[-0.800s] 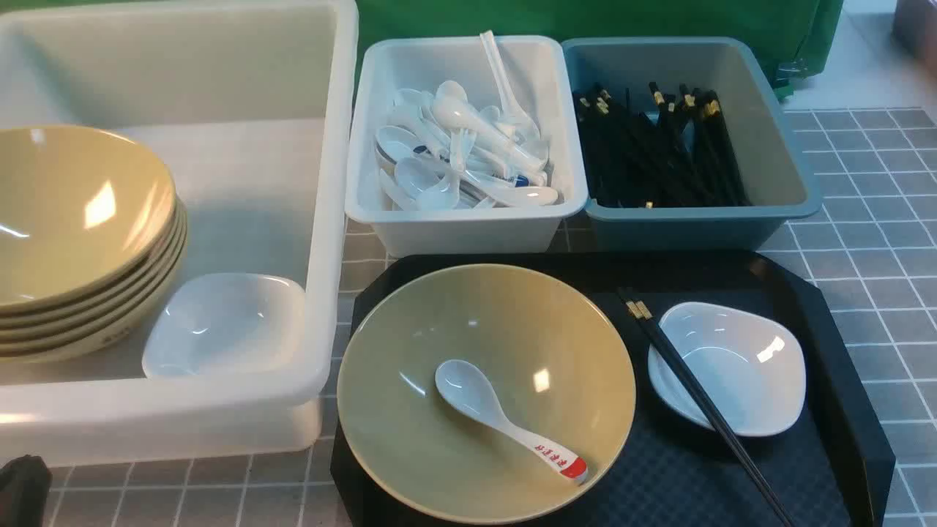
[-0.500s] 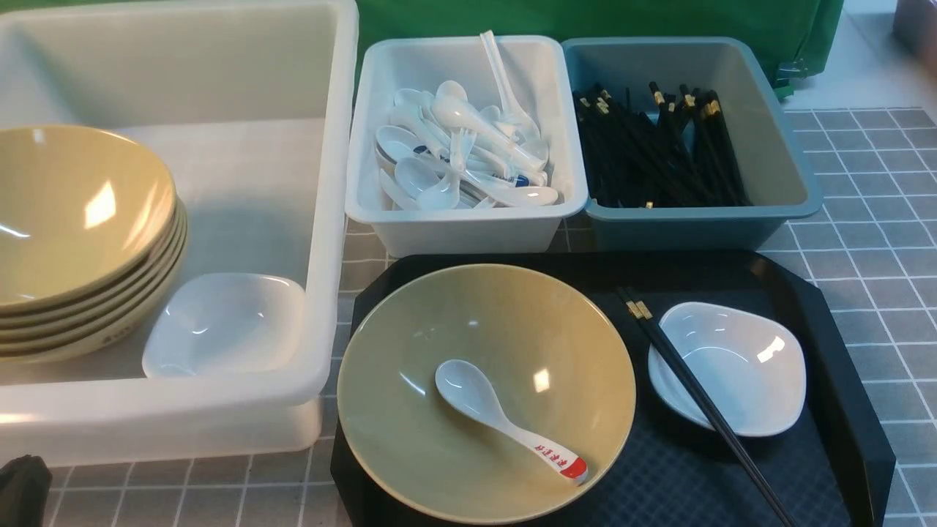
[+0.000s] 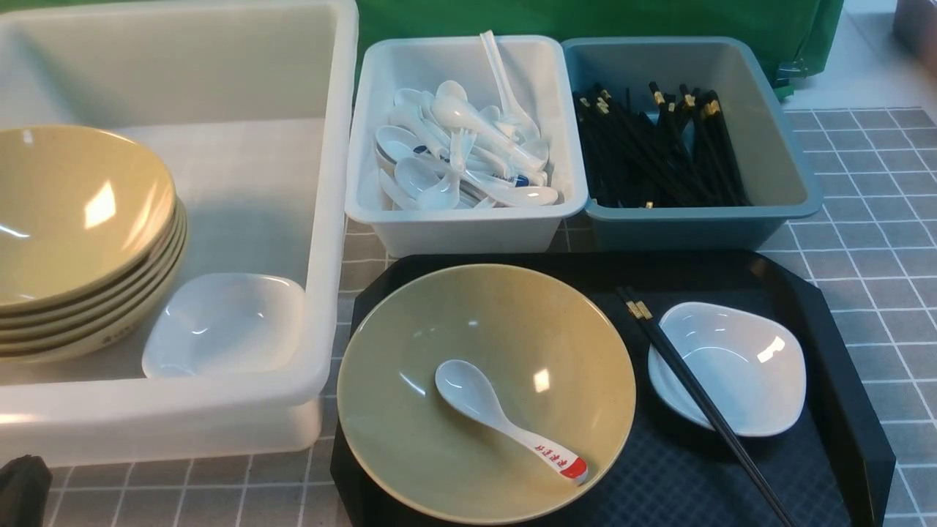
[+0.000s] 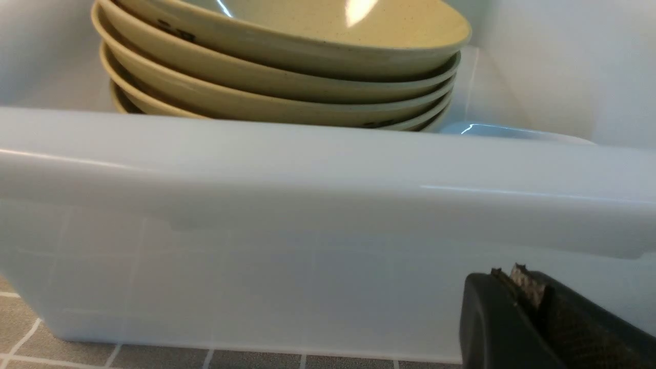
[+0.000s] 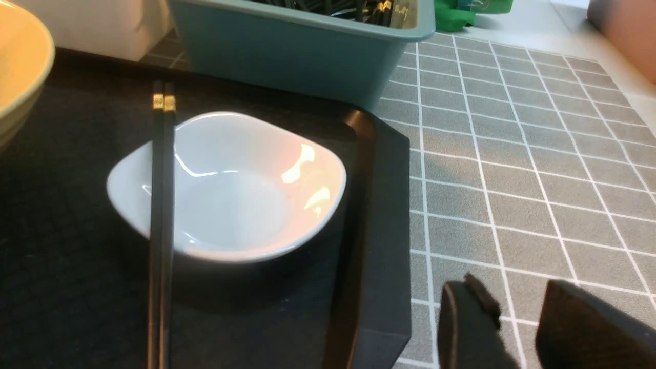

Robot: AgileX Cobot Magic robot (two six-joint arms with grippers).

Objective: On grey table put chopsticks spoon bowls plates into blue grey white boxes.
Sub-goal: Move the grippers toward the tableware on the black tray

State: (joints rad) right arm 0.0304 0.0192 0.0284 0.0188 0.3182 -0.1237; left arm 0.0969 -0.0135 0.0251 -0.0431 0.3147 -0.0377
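Sorting partly done — one setting left.
Bowl (image 3: 512, 329), spoon (image 3: 505, 421), chopsticks (image 3: 695, 391), plate (image 3: 739, 373) sit unboxed on the tray (image 3: 823, 326); left fingers (image 4: 487, 318) pressed together, right fingers (image 5: 466, 328) spread — empty.

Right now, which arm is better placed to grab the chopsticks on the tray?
Right. The right claw hangs beside the tray near the chopsticks; the left claw sits shut by the tub.
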